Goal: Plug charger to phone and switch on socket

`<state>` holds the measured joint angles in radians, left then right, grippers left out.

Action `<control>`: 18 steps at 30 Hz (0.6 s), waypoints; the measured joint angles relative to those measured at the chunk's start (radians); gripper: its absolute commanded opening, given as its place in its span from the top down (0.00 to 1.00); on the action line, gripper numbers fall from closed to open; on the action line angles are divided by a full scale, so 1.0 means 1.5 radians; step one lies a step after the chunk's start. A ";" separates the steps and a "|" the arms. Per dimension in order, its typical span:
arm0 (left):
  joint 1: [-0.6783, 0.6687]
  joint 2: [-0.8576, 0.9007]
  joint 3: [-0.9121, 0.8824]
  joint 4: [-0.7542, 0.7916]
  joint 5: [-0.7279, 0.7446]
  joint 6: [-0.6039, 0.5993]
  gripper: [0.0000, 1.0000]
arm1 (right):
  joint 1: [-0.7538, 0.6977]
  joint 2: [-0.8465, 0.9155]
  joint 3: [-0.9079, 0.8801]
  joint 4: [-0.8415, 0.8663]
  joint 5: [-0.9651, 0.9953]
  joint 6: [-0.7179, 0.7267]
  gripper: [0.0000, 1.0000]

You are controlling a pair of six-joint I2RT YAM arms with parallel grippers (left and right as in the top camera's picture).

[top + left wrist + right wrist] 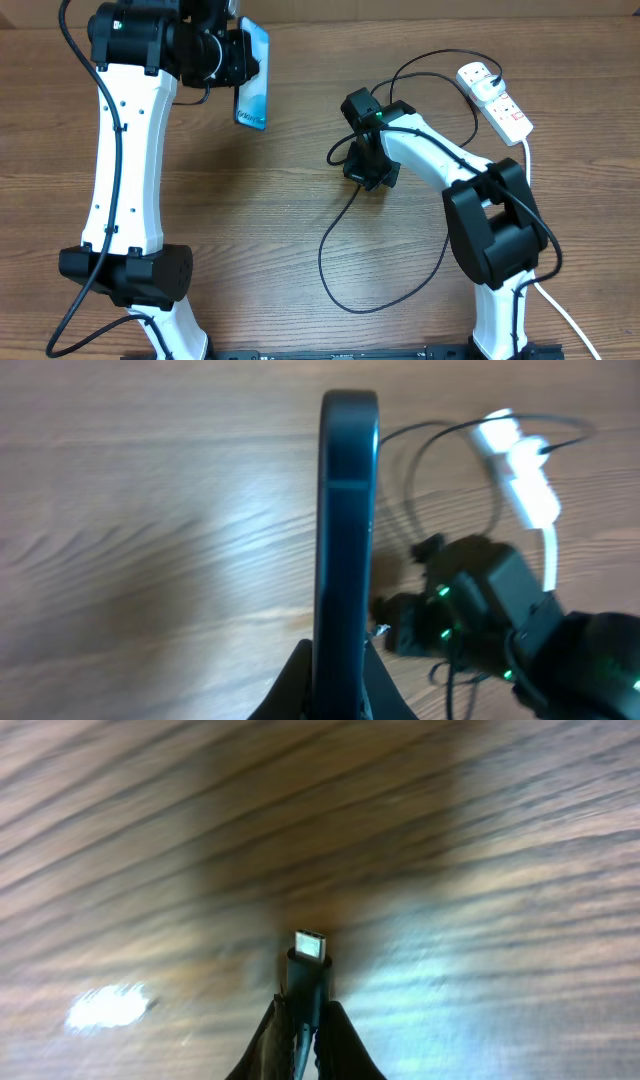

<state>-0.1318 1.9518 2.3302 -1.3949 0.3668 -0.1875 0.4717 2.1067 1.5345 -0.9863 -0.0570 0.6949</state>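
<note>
My left gripper (238, 58) is shut on the phone (253, 75) and holds it lifted over the table, left of centre. In the left wrist view the phone (347, 530) stands edge-on between the two fingers (340, 685). At mid-table my right gripper (365, 172) is shut on the charger's connector end. Its small metal tip (310, 948) sticks out past the fingertips of the right gripper (305, 1020), just above the wood. The black charger cable (330, 262) loops across the table and runs up to the white socket (495, 98) at the far right, where its plug sits.
The socket's white cord (560, 310) trails down the right edge past the right arm's base. Bare wood lies between phone and right gripper. From the left wrist, the right arm (480, 610) and socket (520, 470) show beyond the phone.
</note>
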 measured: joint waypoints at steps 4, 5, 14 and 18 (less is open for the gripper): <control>0.015 0.000 0.000 0.040 0.084 -0.002 0.96 | 0.001 -0.092 0.000 -0.003 -0.044 -0.055 0.96; 0.025 0.000 0.000 0.057 0.117 -0.007 0.96 | 0.003 -0.132 0.002 -0.006 -0.059 -0.075 0.96; 0.096 0.000 0.000 0.107 0.317 -0.033 0.96 | 0.096 -0.357 0.023 -0.048 -0.137 -0.197 0.96; 0.098 0.000 0.000 0.087 0.347 -0.036 0.96 | 0.164 -0.377 0.023 -0.033 -0.130 -0.215 0.96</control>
<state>0.0151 1.9518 2.3299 -1.2648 0.8871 -0.2417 0.7181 1.5414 1.5696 -1.0355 -0.2527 0.3729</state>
